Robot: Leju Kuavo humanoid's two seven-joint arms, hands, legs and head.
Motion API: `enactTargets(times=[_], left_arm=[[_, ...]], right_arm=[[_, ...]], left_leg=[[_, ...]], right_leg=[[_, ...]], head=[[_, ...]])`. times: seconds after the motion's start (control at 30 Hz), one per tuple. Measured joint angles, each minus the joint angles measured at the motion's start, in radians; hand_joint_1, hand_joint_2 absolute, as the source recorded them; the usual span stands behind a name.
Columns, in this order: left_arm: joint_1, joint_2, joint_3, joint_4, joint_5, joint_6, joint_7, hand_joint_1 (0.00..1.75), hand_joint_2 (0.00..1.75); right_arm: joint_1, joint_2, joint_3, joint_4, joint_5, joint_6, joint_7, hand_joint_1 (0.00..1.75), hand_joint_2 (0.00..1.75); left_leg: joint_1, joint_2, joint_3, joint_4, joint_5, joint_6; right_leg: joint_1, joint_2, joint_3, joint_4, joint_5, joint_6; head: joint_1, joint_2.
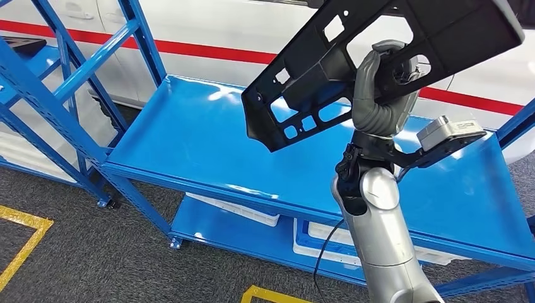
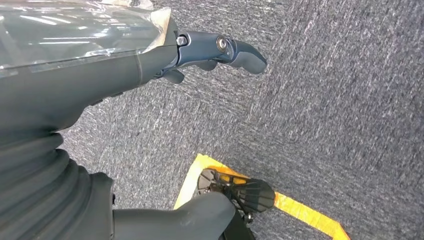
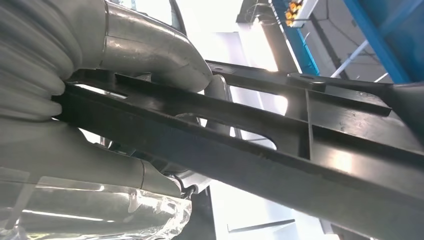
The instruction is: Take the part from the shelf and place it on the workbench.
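Currently right hand [image 1: 377, 88] gripping black perforated plastic part [image 1: 328, 69], upper right of frame, above blue workbench [image 1: 189, 139]; left hand [image 2: 150, 65] empty, fingers extended.

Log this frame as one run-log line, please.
phase: carrying | right hand: grips black part, tilted, held above blue shelf | left hand: holds nothing, over carpet | placement: not yet done

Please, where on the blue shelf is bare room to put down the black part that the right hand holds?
The top blue shelf is bare from its left post to below the black part, held above it by the right hand. The lower level is crowded: white bins sit there.
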Motion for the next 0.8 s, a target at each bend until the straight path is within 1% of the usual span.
enactTargets(times=[0.07, 0.1, 0.13, 0.17, 0.2, 0.27, 0.3, 0.33, 0.37, 0.4, 0.43, 0.47, 0.5, 0.53, 0.6, 0.63, 0.67, 0.7, 0.73, 0.77, 0.8], left_arm=[[-0.001, 0.001, 0.000, 0.000, 0.000, -0.001, -0.004, 0.00, 1.75], [0.000, 0.001, 0.000, 0.000, 0.001, -0.002, -0.006, 0.00, 1.75], [0.000, 0.002, 0.000, 0.000, 0.002, -0.003, -0.009, 0.00, 1.75], [0.000, 0.002, 0.001, 0.000, 0.002, -0.005, -0.012, 0.00, 1.75], [0.000, 0.003, 0.002, 0.000, 0.004, -0.007, -0.015, 0.00, 1.75], [-0.001, 0.003, 0.004, 0.000, 0.007, -0.012, -0.020, 0.00, 1.75], [-0.001, 0.004, 0.004, 0.000, 0.009, -0.014, -0.022, 0.00, 1.75], [-0.001, 0.004, 0.005, 0.000, 0.010, -0.016, -0.023, 0.00, 1.75], [-0.001, 0.005, 0.005, 0.000, 0.010, -0.017, -0.024, 0.00, 1.75], [-0.001, 0.005, 0.005, 0.000, 0.010, -0.018, -0.025, 0.00, 1.75], [-0.002, 0.006, 0.005, 0.000, 0.010, -0.019, -0.026, 0.00, 1.75], [-0.002, 0.007, 0.005, 0.000, 0.010, -0.019, -0.027, 0.00, 1.75], [-0.003, 0.008, 0.005, 0.000, 0.010, -0.019, -0.028, 0.00, 1.75], [-0.004, 0.009, 0.005, 0.000, 0.010, -0.019, -0.029, 0.00, 1.75], [-0.005, 0.010, 0.005, 0.000, 0.010, -0.019, -0.030, 0.00, 1.75], [-0.006, 0.010, 0.005, 0.000, 0.010, -0.019, -0.030, 0.00, 1.75], [-0.007, 0.011, 0.005, 0.000, 0.010, -0.019, -0.030, 0.00, 1.75], [-0.008, 0.011, 0.005, 0.000, 0.010, -0.019, -0.031, 0.00, 1.75], [-0.008, 0.010, 0.005, 0.000, 0.010, -0.020, -0.031, 0.00, 1.75], [-0.008, 0.011, 0.005, 0.000, 0.010, -0.021, -0.031, 0.00, 1.75], [-0.008, 0.010, 0.005, 0.000, 0.010, -0.022, -0.031, 0.00, 1.75]], right_arm=[[-0.001, -0.002, 0.002, 0.003, 0.003, 0.004, 0.002, 1.75, 1.75], [-0.002, -0.003, 0.002, 0.004, 0.005, 0.005, 0.003, 1.75, 1.75], [-0.003, -0.003, 0.003, 0.006, 0.006, 0.005, 0.003, 1.75, 1.75], [-0.005, -0.003, 0.003, 0.008, 0.008, 0.006, 0.004, 1.75, 1.75], [-0.007, -0.003, 0.004, 0.010, 0.009, 0.006, 0.005, 1.75, 1.75], [-0.010, -0.003, 0.005, 0.014, 0.011, 0.008, 0.007, 1.75, 1.75], [-0.010, -0.003, 0.005, 0.016, 0.012, 0.008, 0.008, 1.75, 1.75], [-0.010, -0.003, 0.006, 0.019, 0.013, 0.008, 0.009, 1.75, 1.75], [-0.010, -0.004, 0.006, 0.021, 0.014, 0.008, 0.010, 1.75, 1.75], [-0.010, -0.004, 0.007, 0.022, 0.014, 0.008, 0.011, 1.75, 1.75], [-0.011, -0.005, 0.008, 0.023, 0.015, 0.008, 0.011, 1.75, 1.75], [-0.012, -0.005, 0.008, 0.023, 0.015, 0.008, 0.011, 1.75, 1.75], [-0.013, -0.005, 0.009, 0.024, 0.015, 0.008, 0.012, 1.75, 1.75], [-0.015, -0.005, 0.010, 0.024, 0.015, 0.008, 0.012, 1.75, 1.75], [-0.016, -0.005, 0.011, 0.025, 0.015, 0.009, 0.012, 1.75, 1.75], [-0.017, -0.006, 0.011, 0.026, 0.015, 0.009, 0.012, 1.75, 1.75], [-0.018, -0.007, 0.011, 0.026, 0.015, 0.009, 0.012, 1.75, 1.75], [-0.020, -0.009, 0.011, 0.026, 0.016, 0.009, 0.012, 1.75, 1.75], [-0.021, -0.010, 0.012, 0.027, 0.017, 0.010, 0.012, 1.75, 1.75], [-0.021, -0.011, 0.012, 0.028, 0.018, 0.013, 0.012, 1.75, 1.75], [-0.020, -0.012, 0.013, 0.029, 0.020, 0.016, 0.012, 1.75, 1.75]], left_leg=[[-0.002, -0.003, -0.008, 0.006, 0.004, -0.012], [0.001, -0.003, -0.012, 0.010, 0.004, -0.016], [0.003, -0.003, -0.019, 0.019, -0.006, -0.020], [0.006, -0.001, -0.031, 0.044, -0.028, -0.024], [0.008, 0.001, -0.050, 0.091, -0.064, -0.028], [0.008, 0.003, -0.103, 0.228, -0.145, -0.034], [0.008, 0.003, -0.121, 0.284, -0.169, -0.035], [0.008, 0.003, -0.122, 0.306, -0.172, -0.034], [0.008, 0.003, -0.101, 0.284, -0.157, -0.029], [0.006, 0.003, -0.059, 0.224, -0.130, -0.022], [0.004, 0.003, -0.009, 0.146, -0.108, -0.012], [0.001, 0.004, 0.034, 0.079, -0.090, -0.004], [-0.004, 0.004, 0.061, 0.034, -0.080, 0.002], [-0.008, 0.005, 0.071, 0.014, -0.078, 0.005], [-0.013, 0.005, 0.067, 0.004, -0.065, 0.010], [-0.012, 0.007, 0.066, -0.007, -0.055, 0.013], [-0.009, 0.009, 0.062, -0.017, -0.042, 0.018], [-0.006, 0.012, 0.056, -0.026, -0.029, 0.021], [-0.004, 0.014, 0.047, -0.030, -0.018, 0.022], [-0.004, 0.015, 0.036, -0.031, -0.009, 0.023], [-0.004, 0.015, 0.024, -0.030, -0.001, 0.022]], right_leg=[[0.006, 0.006, -0.003, -0.003, 0.006, -0.018], [0.002, 0.006, -0.008, -0.004, 0.007, -0.027], [0.000, 0.006, -0.012, -0.004, 0.011, -0.036], [-0.001, 0.005, -0.016, -0.005, 0.016, -0.048], [-0.001, 0.004, -0.021, -0.006, 0.021, -0.059], [0.006, 0.003, -0.035, -0.005, 0.031, -0.075], [0.010, 0.002, -0.041, -0.004, 0.035, -0.079], [0.014, 0.002, -0.047, -0.004, 0.039, -0.082], [0.018, 0.002, -0.052, -0.004, 0.044, -0.083], [0.021, 0.002, -0.055, -0.004, 0.048, -0.083], [0.023, 0.002, -0.057, -0.004, 0.051, -0.083], [0.026, 0.002, -0.059, -0.004, 0.055, -0.080], [0.027, 0.001, -0.060, -0.005, 0.059, -0.075], [0.026, -0.001, -0.061, -0.006, 0.063, -0.070], [0.026, -0.003, -0.063, -0.011, 0.075, -0.055], [0.027, -0.004, -0.069, -0.008, 0.072, -0.050], [0.029, -0.004, -0.081, 0.009, 0.057, -0.049], [0.030, -0.004, -0.099, 0.046, 0.028, -0.052], [0.028, -0.004, -0.123, 0.107, -0.013, -0.057], [0.026, -0.004, -0.146, 0.176, -0.051, -0.058], [0.023, -0.004, -0.161, 0.235, -0.077, -0.055]], head=[[-0.001, 0.000], [-0.002, 0.000], [-0.003, 0.000], [-0.004, 0.000], [-0.004, 0.000], [-0.005, 0.000], [-0.005, 0.000], [-0.005, 0.000], [-0.005, 0.000], [-0.005, 0.000], [-0.005, 0.000], [-0.004, 0.000], [-0.004, 0.000], [-0.004, 0.000], [-0.005, 0.000], [-0.005, 0.000], [-0.004, 0.000], [-0.002, 0.000], [-0.001, 0.000], [0.001, 0.000], [0.002, 0.000]])
